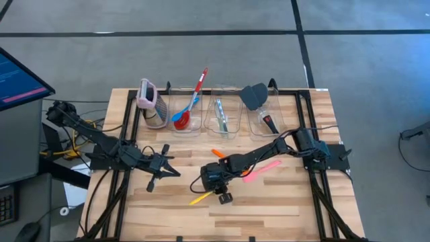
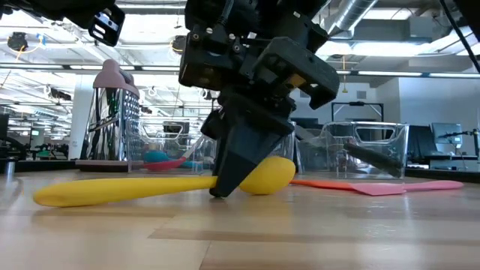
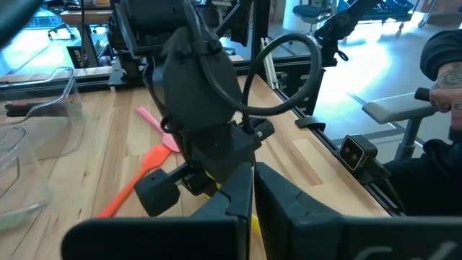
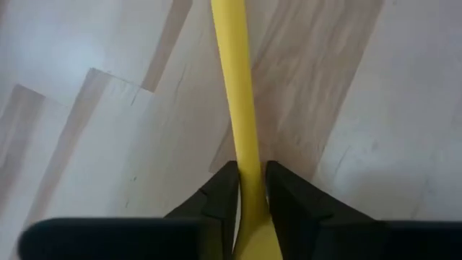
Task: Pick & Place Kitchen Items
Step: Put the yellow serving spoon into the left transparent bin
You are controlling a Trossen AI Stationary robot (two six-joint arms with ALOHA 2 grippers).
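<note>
A yellow spoon (image 1: 199, 197) lies on the table near its front middle, its handle (image 4: 234, 72) running away from my right gripper (image 4: 250, 193), which is shut on it. My left gripper (image 1: 161, 173) hovers to the left of it, shut and empty (image 3: 253, 195). An orange spatula (image 1: 218, 153) and a pink spatula (image 1: 262, 169) lie flat on the wood beside the right arm. At the far edge, red and blue spoons (image 1: 187, 111) stand in one bin, a clear-teal tool (image 1: 221, 117) in another, and a black spatula (image 1: 254, 96) with a red-handled tool (image 1: 269, 122) in a third. My right gripper pinches the yellow spoon at its neck (image 4: 249, 170), where the handle meets the bowl (image 2: 271, 174). The fingers (image 2: 232, 161) come from above, pointing down, across the spoon. The handle's free end (image 2: 52, 196) rests on the table.
A pink-topped metal grater (image 1: 151, 104) stands left of the three clear bins (image 1: 201, 128). Black frame rails (image 1: 127, 128) run along the table's left and right sides. A monitor (image 1: 17, 77) stands off the left edge. A person's hand (image 3: 447, 76) shows beyond the table.
</note>
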